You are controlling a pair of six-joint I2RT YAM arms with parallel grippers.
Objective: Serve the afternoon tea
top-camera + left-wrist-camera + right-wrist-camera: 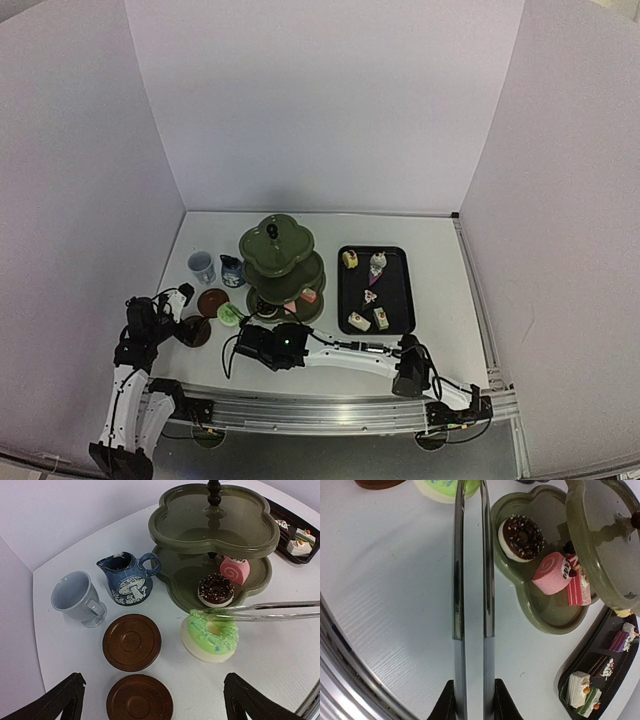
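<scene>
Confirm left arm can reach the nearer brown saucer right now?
Probably yes. The left end effector hangs open right over the nearer saucer, with nothing between them. The tongs with the green doughnut are off to one side, beyond it.

Right arm (350,355) far leftward, right hand (472,700) tight on tongs (459,580); left hand (154,690) spread wide.

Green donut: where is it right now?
In the left wrist view the green donut is right of centre, at the tips of the metal tongs, between the farther brown saucer and the bottom tier of the green stand.
</scene>
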